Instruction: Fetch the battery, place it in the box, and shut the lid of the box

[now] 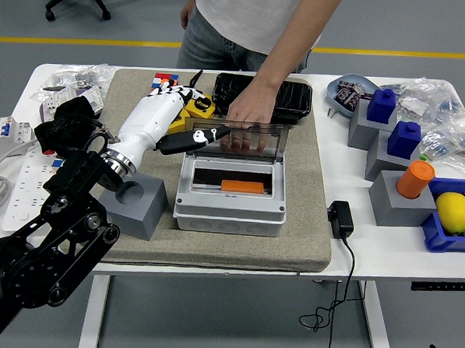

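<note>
A grey box [230,193] sits on the mat with its clear lid [236,141] standing upright. An orange battery [243,187] lies inside it. My left hand [173,116] is white with black fingers; it is open, holds nothing, and reaches toward the lid's left edge, with the thumb [194,138] touching or nearly touching the lid. A person's hand [247,116] rests on the lid's top edge from behind, fingers seen through the clear plastic. My right hand is out of view.
A grey block with a round hole [136,205] stands left of the box under my left arm. A black tray [287,99], a yellow tape measure [198,106] and a cube puzzle [166,79] lie behind. A power adapter [340,218] sits right of the mat. Grey stands with blue and orange items [397,163] stand at right.
</note>
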Available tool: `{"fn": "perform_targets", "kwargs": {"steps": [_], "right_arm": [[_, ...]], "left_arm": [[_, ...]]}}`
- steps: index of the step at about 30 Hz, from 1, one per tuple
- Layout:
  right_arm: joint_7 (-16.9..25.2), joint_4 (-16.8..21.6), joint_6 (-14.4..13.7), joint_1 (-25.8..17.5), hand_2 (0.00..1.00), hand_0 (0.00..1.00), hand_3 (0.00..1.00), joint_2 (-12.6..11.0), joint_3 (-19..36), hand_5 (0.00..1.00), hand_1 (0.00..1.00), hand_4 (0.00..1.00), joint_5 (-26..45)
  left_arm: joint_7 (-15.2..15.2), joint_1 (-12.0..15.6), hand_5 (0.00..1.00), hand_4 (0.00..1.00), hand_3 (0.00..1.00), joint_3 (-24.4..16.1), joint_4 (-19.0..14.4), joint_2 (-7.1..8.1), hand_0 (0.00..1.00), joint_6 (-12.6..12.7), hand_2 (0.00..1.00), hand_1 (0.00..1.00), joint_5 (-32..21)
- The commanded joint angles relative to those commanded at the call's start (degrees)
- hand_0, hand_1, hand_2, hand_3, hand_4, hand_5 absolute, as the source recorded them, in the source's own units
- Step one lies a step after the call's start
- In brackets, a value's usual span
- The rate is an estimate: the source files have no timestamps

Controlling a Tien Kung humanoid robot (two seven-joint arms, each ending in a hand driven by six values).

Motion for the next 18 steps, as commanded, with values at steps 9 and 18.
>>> {"fn": "perform_targets", "kwargs": {"steps": [9,18], "right_arm": [[0.02,0.00,0.04,0.05,0.731,0.813,0.773,-0.05,-0.28,0.985,0.720,0.998,0.06],[0.01,0.00,0.01,0.06,0.731,0.813,0.773,-0.12,-0.19,0.985,0.721,0.998,0.12]], "left_arm": [[0.98,-2.01,0.998,0.998,0.738,2.48,0.23,-0.76,0.749,-1.81,0.746,0.759,0.54],[1.77,-2.43,0.998,0.998,0.731,4.56,0.08,-0.58,0.740,-3.13,0.742,0.752,0.37]]}}
